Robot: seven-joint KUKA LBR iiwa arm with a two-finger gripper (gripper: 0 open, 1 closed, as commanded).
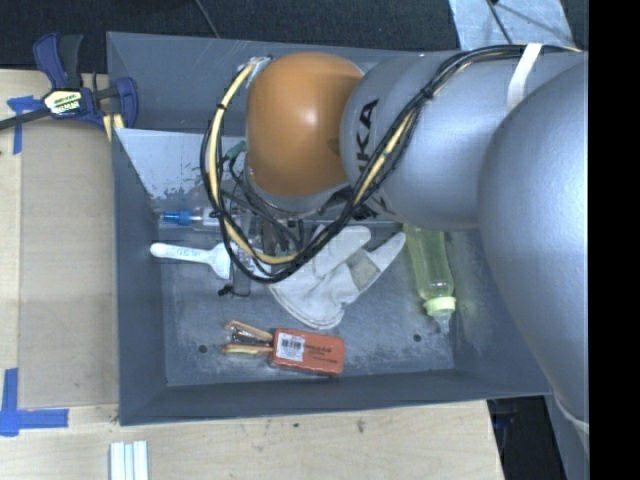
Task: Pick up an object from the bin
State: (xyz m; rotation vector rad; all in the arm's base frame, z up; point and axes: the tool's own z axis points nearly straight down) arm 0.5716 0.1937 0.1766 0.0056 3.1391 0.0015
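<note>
Jaws: hidden beneath orange dome cover (pixel 300 118) and cables (pixel 222 183); spread cannot be told. Nearest: crumpled white fabric glove (pixel 330 278), white plastic spoon (pixel 190 254).

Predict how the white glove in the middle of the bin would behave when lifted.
The white glove lies crumpled and folded, so it would probably droop floppily. It looks like soft fabric, so likely light. Lying flat, it should not roll.

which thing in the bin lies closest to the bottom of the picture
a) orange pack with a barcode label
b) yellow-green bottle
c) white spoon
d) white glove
a: the orange pack lies below the white glove, lower in the view than the bottle and the spoon.
</note>
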